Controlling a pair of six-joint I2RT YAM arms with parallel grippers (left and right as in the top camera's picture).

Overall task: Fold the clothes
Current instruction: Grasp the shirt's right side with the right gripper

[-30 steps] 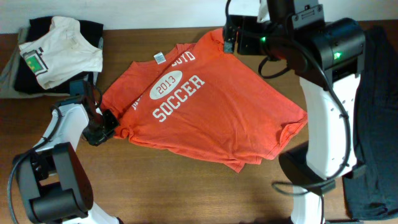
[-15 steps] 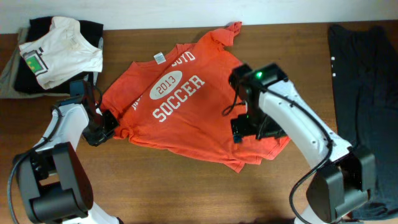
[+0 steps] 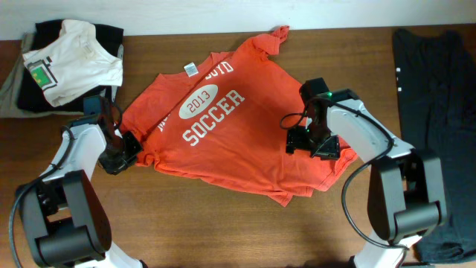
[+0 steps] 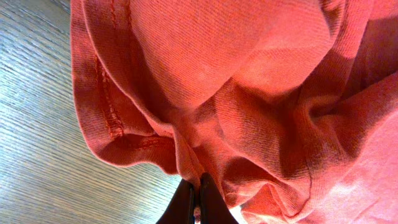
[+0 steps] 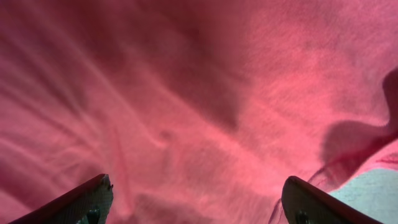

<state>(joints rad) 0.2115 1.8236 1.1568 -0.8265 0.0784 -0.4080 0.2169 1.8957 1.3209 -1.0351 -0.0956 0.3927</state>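
The red-orange T-shirt (image 3: 245, 126) lies spread on the table, print up, showing "2013" in an oval above "SOCCER" and a small white neck tag. My left gripper (image 3: 128, 151) is at the shirt's left sleeve, shut on a fold of the red-orange cloth (image 4: 205, 143). My right gripper (image 3: 311, 143) hovers over the shirt's right part, open and empty, its two fingertips (image 5: 87, 199) wide apart above the cloth (image 5: 199, 106).
A white tee with a green patch (image 3: 71, 59) lies on dark folded clothes at the back left. A dark garment (image 3: 439, 112) lies along the right edge. The wooden table (image 3: 223, 231) shows in front of the shirt.
My right arm has swung down from the shirt's far sleeve to its right part, then shifted a little right. The far sleeve now lies on the table. The left arm has not moved.
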